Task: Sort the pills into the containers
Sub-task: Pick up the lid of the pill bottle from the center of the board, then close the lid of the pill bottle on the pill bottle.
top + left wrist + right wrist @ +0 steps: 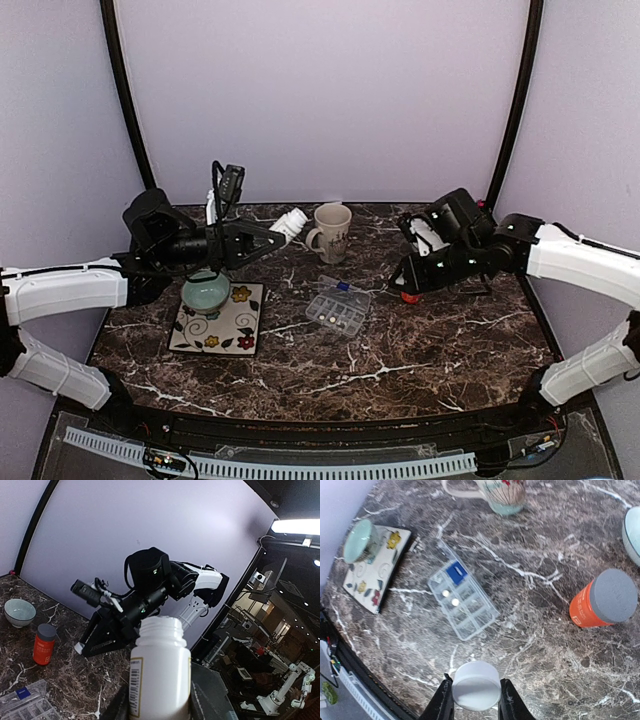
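Observation:
The clear organiser box (338,305) lies lid open at mid table and also shows in the right wrist view (462,600). Two white pills (450,598) lie in its compartments beside a blue patch (456,573). My left gripper (278,232) is shut on an uncapped white pill bottle (292,222), held tilted above the table near the mug; the bottle shows at the bottom centre of the left wrist view (160,670). My right gripper (403,278) is shut on the bottle's white cap (476,685), right of the box, above the table.
A cream patterned mug (331,232) stands behind the box. A pale green bowl (205,292) sits on a flowered tile (218,325) at left. An orange bottle with a grey cap (602,600) and a second green bowl (632,530) stand under my right arm.

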You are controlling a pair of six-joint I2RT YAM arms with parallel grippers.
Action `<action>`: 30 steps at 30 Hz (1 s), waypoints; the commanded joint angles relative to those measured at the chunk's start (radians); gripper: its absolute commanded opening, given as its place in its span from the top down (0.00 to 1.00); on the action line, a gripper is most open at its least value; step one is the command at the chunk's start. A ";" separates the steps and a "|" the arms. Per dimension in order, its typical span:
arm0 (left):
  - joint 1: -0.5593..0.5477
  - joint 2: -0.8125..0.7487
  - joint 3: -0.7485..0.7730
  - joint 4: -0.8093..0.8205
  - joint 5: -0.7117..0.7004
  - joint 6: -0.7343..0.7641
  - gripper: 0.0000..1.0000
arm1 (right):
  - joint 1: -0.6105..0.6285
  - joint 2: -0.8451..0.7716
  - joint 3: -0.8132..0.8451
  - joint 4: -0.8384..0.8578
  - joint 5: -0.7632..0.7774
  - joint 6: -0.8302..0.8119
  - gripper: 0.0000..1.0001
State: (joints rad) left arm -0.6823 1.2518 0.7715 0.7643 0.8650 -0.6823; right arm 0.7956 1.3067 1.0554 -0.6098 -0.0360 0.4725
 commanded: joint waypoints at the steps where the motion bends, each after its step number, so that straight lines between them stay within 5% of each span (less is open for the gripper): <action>1: 0.007 0.016 0.004 0.067 0.067 -0.056 1.00 | -0.008 -0.128 0.027 0.042 -0.049 0.036 0.93; 20: -0.001 0.074 0.107 -0.077 0.211 -0.051 1.00 | 0.003 -0.181 0.171 0.194 -0.427 0.066 0.93; 30: -0.028 0.149 0.196 -0.165 0.279 -0.011 1.00 | 0.067 -0.135 0.228 0.226 -0.474 0.076 0.93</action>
State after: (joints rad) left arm -0.6937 1.3895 0.9154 0.6453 1.0904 -0.7330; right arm 0.8326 1.1534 1.2507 -0.4473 -0.4736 0.5343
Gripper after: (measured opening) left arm 0.333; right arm 0.246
